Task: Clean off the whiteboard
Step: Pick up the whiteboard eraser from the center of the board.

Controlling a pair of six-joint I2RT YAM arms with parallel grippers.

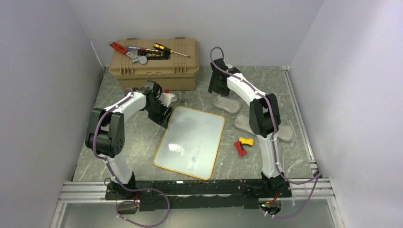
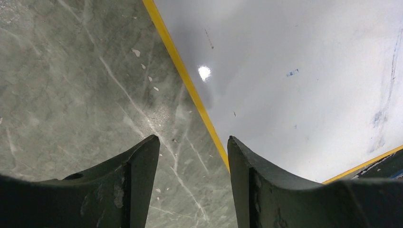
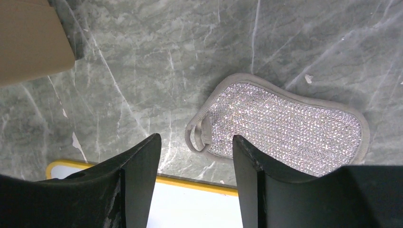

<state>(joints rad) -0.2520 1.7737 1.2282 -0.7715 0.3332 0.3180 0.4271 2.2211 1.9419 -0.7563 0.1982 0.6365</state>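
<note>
The whiteboard (image 1: 190, 140), white with a thin orange-yellow frame, lies flat mid-table. Its surface (image 2: 304, 71) carries faint blue smudges near the front edge and a few small dark marks. My left gripper (image 1: 164, 119) hovers at the board's far left corner. In the left wrist view it (image 2: 192, 142) is open and empty, and its fingers straddle the frame's edge (image 2: 183, 71). My right gripper (image 1: 219, 90) is beyond the board's far right corner. It (image 3: 196, 137) is open and empty above the table, beside a sparkly silver pad (image 3: 285, 126). The board's edge (image 3: 190, 202) shows below.
A tan toolbox (image 1: 154, 66) with screwdrivers and a wrench on top stands at the back left. A white object (image 1: 169, 97) lies beside my left wrist. Grey pads (image 1: 227, 103) (image 1: 244, 124) (image 1: 286, 133) and a red and yellow item (image 1: 242, 145) lie right of the board.
</note>
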